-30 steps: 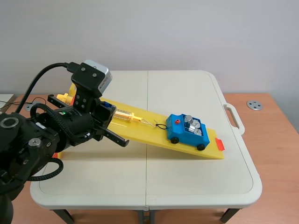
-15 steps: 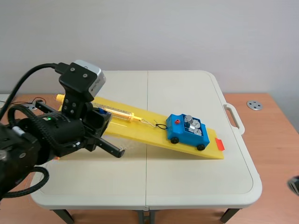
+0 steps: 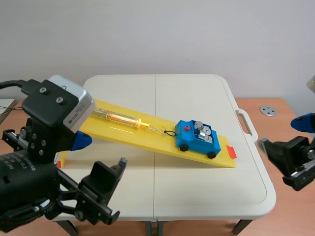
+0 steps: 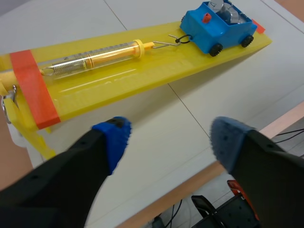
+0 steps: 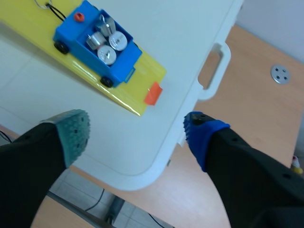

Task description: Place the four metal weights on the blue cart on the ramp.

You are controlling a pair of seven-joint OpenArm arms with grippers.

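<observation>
The blue cart [image 3: 197, 138] stands low on the yellow ramp [image 3: 142, 135], hooked to a spring scale [image 3: 118, 117]. Several metal weights [image 3: 203, 131] lie jumbled in its tray. My left gripper [image 3: 101, 155] hangs open over the table's near left corner, well short of the cart. In the left wrist view the cart [image 4: 219, 26] and weights [image 4: 227, 10] lie far ahead of the open gripper [image 4: 171, 142]. My right gripper [image 3: 283, 133] is open off the table's right edge. In the right wrist view the cart [image 5: 97, 43] with its weights [image 5: 105, 40] is ahead of the empty gripper [image 5: 137, 135].
The white folding table [image 3: 197, 191] has a carry handle [image 3: 247, 124] on its right edge. An orange tape tab [image 5: 153, 93] marks the ramp's low end. A round metal disc [image 3: 268, 111] lies on the wooden surface at the right.
My left arm has drawn back from the ramp to the table's near left corner and its fingers have opened. The right arm has come into view at the right edge.
</observation>
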